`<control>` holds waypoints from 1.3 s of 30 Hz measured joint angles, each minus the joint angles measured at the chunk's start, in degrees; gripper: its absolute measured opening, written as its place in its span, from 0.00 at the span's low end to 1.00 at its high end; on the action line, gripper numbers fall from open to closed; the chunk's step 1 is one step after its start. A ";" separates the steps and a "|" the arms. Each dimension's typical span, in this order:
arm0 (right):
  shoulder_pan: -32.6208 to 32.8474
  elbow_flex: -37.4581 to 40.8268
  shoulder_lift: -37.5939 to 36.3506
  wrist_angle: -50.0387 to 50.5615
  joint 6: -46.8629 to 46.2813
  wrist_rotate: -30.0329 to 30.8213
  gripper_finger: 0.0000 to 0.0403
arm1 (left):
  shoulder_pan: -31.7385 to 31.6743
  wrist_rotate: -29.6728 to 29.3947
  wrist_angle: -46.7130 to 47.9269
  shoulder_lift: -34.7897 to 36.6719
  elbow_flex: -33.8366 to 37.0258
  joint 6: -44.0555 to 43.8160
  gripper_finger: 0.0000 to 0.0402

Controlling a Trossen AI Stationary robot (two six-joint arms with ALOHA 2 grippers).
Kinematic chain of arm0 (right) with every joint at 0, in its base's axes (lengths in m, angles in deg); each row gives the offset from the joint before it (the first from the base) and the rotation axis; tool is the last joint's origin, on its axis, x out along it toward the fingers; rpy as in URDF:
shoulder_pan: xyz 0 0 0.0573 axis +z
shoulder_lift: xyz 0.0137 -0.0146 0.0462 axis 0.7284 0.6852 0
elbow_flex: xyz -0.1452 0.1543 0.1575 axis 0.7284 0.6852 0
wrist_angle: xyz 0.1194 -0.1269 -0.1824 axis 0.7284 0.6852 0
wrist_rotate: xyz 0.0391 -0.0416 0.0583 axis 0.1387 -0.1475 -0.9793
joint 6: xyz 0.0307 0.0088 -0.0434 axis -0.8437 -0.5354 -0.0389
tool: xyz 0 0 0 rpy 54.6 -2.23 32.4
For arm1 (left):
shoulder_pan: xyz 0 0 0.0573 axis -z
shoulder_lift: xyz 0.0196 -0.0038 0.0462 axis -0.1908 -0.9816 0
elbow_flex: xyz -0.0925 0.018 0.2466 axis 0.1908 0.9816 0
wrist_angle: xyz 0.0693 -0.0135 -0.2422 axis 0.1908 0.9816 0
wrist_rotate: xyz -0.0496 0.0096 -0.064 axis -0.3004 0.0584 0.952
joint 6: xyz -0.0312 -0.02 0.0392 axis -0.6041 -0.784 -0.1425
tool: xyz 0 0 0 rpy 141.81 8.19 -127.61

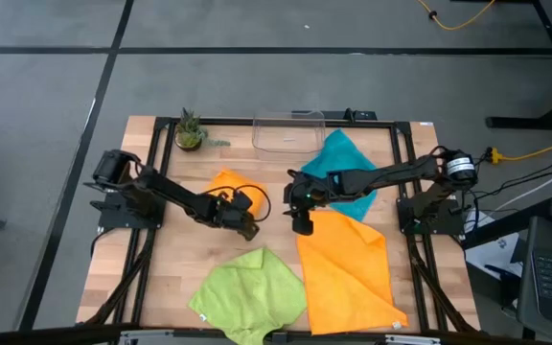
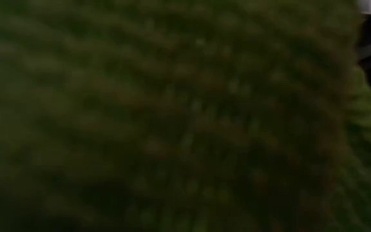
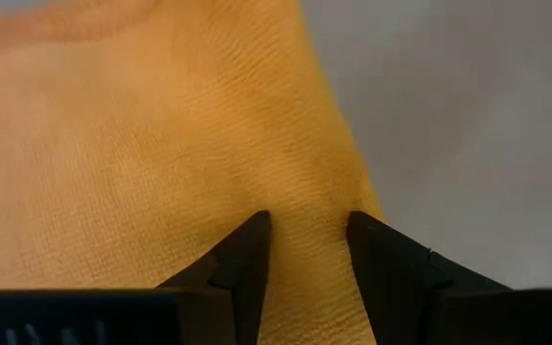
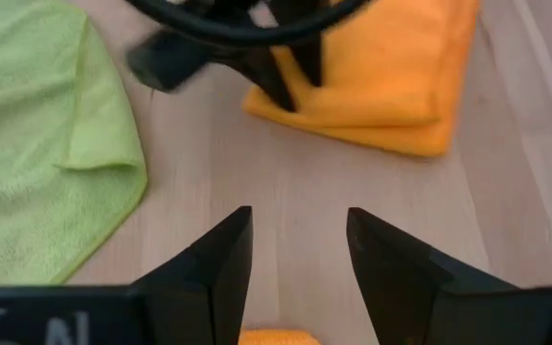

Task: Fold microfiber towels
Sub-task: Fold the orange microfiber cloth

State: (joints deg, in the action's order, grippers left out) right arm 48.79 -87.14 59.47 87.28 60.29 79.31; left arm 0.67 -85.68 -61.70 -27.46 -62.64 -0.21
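A folded orange towel (image 1: 226,182) lies flat at the table's middle left, and my left gripper (image 1: 245,222) is down on its near right end, part open. My right gripper (image 1: 302,225) hovers open and empty over bare wood between that towel and a second, spread orange towel (image 1: 348,273). A lime green towel (image 1: 252,292) lies rumpled at the near edge and fills the low view (image 2: 172,116). A teal towel (image 1: 345,158) lies under the right arm. My left gripper is part open on the folded orange towel near its edge (image 3: 310,206), with flat cloth between the two fingers. The fingers (image 4: 276,88) slant down onto it from the table's left. The towel lies flat on the table.
A clear plastic bin (image 1: 290,132) stands at the far edge, with a small potted plant (image 1: 190,129) at the far left. Bare wood shows between the two grippers (image 4: 295,182). The black frame (image 1: 405,182) runs along the table's sides.
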 joint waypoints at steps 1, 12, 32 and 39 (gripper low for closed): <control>0.00 0.00 0.02 0.28 0.00 0.00 0.43 | 0.55 2.08 0.32 0.37 -0.05 -0.68 0.35; 0.00 0.02 0.09 0.69 0.52 0.05 0.43 | 7.07 18.87 14.03 5.34 -0.08 -4.26 0.35; 0.00 0.09 0.14 0.20 1.27 0.16 0.43 | 9.60 5.44 36.64 11.22 0.19 -40.36 0.35; 0.01 0.09 0.15 -0.03 1.73 0.13 0.43 | 7.52 10.92 35.48 5.20 -0.15 -39.69 0.35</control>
State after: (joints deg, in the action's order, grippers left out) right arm 48.80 -87.05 59.63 87.25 62.01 79.44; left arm 8.19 -74.76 -26.22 -22.25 -62.79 -39.90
